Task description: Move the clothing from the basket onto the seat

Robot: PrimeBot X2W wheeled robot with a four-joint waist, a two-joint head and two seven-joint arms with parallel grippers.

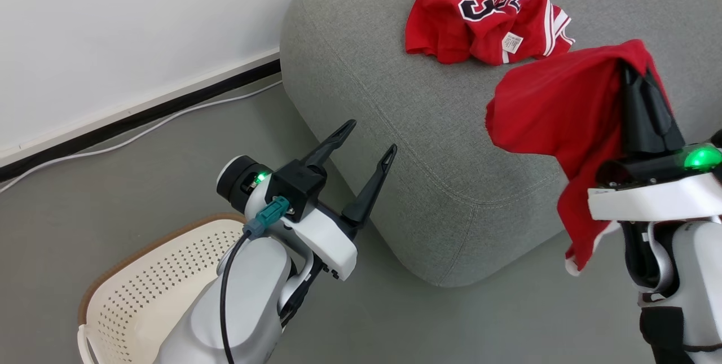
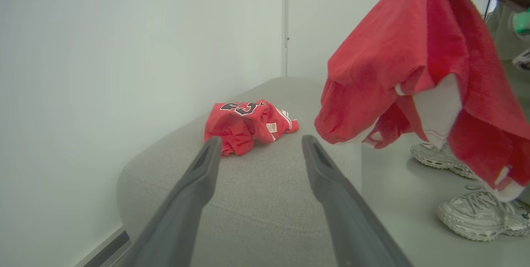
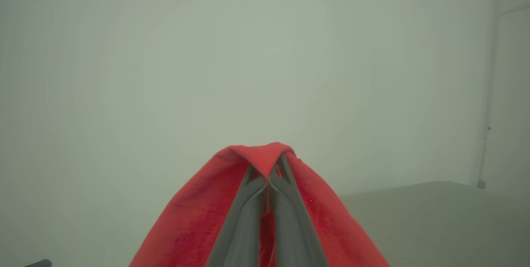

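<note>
The basket is cut off by the lower edge and partly covered by the left forearm. The tips of the right gripper are shrouded by the plain red garment. The jersey label cannot be read.

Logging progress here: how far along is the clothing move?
Done: the jersey lies on the seat. In hand: the right gripper is shut on the plain red garment, hanging in the air. Remaining: laying it on the seat. The left gripper is open, empty.
</note>
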